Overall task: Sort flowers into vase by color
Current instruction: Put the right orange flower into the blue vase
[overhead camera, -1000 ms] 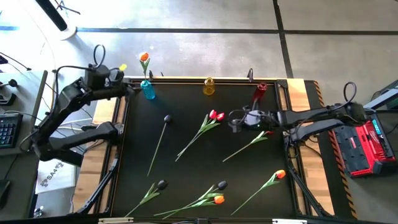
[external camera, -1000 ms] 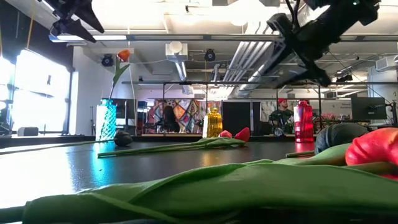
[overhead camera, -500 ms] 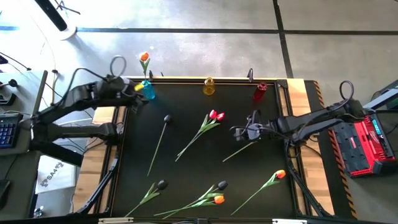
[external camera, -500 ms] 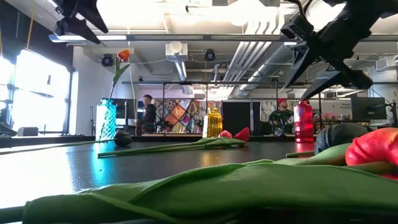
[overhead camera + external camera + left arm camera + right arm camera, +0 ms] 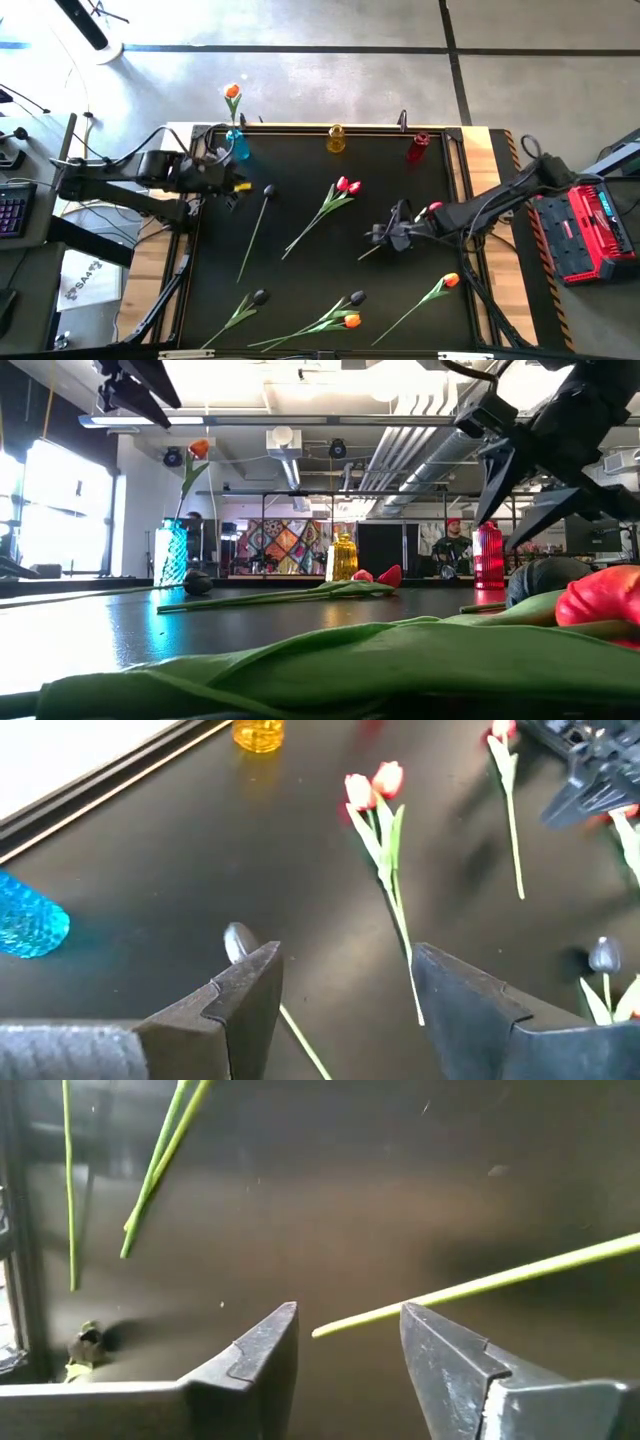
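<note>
Counting from above: three small vases along the far edge of the black worktop [image 5: 300,200], a blue vase [image 5: 238,146], a yellow vase [image 5: 336,139] and a red vase [image 5: 418,147]. One orange tulip [image 5: 232,96] already stands upright in the blue one.

Lying flat I count eight more flowers. A pair of red tulips [image 5: 346,186] lies mid-worktop, heads toward the far right, stems running diagonally to the near left. A black tulip [image 5: 268,190] has its head toward the far side and a long stem slanting to the near left. Along the near edge are another black tulip [image 5: 259,297], a black tulip beside an orange tulip [image 5: 351,321], and a lone orange tulip [image 5: 450,281] at the near right.

The eighth is a single red tulip [image 5: 433,210] on the right; its stem runs diagonally to the near left. The right tool [image 5: 385,236] hangs over that stem, fingers spread, the stem's bare end lying between them, not pinched.

The left tool [image 5: 230,190] is spread wide near the blue vase, just beside the first black tulip's head, holding nothing.
</note>
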You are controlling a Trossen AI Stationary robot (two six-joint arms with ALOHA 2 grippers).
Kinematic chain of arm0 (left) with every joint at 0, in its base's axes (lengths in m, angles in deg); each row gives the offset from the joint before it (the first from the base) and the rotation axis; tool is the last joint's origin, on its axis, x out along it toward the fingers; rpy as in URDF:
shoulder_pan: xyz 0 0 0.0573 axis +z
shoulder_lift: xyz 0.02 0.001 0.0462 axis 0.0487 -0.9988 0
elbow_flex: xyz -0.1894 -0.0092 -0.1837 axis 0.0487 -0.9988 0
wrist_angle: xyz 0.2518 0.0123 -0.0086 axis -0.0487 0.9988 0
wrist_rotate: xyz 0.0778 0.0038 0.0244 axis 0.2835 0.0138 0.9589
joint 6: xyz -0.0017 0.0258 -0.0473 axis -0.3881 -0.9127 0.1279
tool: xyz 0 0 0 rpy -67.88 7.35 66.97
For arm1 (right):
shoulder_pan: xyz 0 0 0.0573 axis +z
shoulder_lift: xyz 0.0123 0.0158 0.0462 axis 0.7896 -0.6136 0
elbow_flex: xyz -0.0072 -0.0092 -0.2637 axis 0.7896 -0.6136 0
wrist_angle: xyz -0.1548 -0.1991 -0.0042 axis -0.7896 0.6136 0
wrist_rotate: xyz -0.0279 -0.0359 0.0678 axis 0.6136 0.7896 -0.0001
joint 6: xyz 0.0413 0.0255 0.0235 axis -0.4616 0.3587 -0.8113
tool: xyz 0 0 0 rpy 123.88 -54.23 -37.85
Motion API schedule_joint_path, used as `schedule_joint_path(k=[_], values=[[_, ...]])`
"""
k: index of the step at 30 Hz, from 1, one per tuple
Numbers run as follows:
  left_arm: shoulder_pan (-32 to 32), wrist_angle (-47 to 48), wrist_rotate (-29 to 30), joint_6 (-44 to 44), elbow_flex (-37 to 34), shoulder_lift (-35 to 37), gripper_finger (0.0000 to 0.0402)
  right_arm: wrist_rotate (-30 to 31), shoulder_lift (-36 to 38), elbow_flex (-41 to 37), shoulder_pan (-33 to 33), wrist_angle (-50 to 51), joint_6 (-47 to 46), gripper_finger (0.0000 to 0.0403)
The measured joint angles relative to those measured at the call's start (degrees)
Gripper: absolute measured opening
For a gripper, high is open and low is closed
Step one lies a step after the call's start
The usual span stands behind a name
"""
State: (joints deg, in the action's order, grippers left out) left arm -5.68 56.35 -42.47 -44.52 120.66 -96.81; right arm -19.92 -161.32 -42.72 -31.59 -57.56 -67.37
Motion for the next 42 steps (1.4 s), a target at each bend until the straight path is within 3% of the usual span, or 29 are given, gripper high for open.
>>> schedule_joint_path(k=[7,13,17,23,34,39,42], values=[[-5.6,0.0,1.1,2.3,0.0,-0.7,0.0211,0.0,-4.9,0.0,1.9,-7.8,-3.7,0.0156],[-9.6,0.0,1.2,4.0,0.0,-4.8,0.0211,0.0,-6.6,2.4,2.1,-7.3,-4.0,0.0156],[-12.0,-0.4,1.2,7.0,0.0,-8.2,0.0211,-0.3,-7.3,5.6,2.0,-1.5,-1.7,0.0156],[-14.1,-4.5,1.8,11.8,0.0,-13.8,0.0211,-7.0,-7.2,7.2,1.2,9.5,2.6,0.0155],[-15.8,-15.4,-3.9,20.3,0.0,-27.4,0.0211,-15.8,-7.3,7.0,4.0,14.2,5.9,0.0155],[-16.5,-20.0,-6.8,21.8,0.0,-31.1,0.0211,-25.5,-7.3,7.2,8.1,14.5,19.3,0.0155],[-17.0,-21.8,-7.7,21.8,0.0,-31.9,0.0211,-26.4,-7.3,8.2,13.1,14.4,29.9,0.0155]])
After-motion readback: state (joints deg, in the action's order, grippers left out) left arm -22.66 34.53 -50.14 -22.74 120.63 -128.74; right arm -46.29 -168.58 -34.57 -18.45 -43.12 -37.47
